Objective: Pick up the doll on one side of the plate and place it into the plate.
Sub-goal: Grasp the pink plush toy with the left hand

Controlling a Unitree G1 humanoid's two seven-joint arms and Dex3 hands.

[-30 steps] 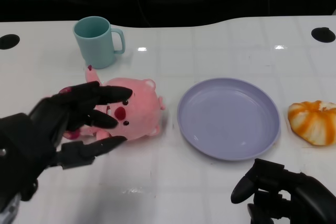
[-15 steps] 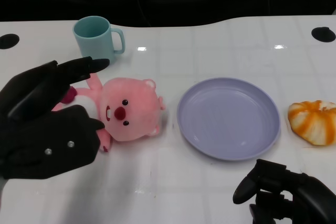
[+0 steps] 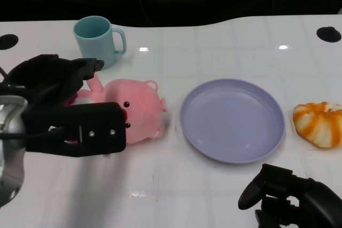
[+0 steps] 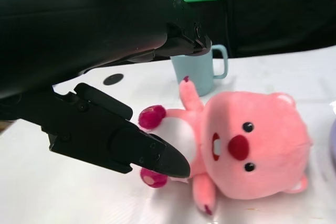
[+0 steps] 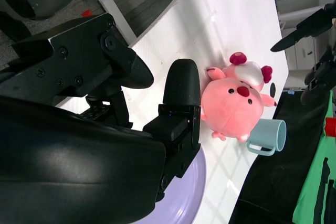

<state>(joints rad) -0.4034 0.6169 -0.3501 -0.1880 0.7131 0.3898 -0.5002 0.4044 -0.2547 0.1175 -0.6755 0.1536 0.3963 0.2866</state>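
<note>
Doll (image 3: 136, 110), pink plush, lying left of plate (image 3: 270, 140) on counter (image 3: 214, 41): we judge the grasp pending, left hand (image 3: 64, 108) spread empty over it, fingers yet to close.

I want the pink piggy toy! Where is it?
In the head view the pink doll lies on the white table, left of the purple plate, near the teal mug, under the left hand.
</note>
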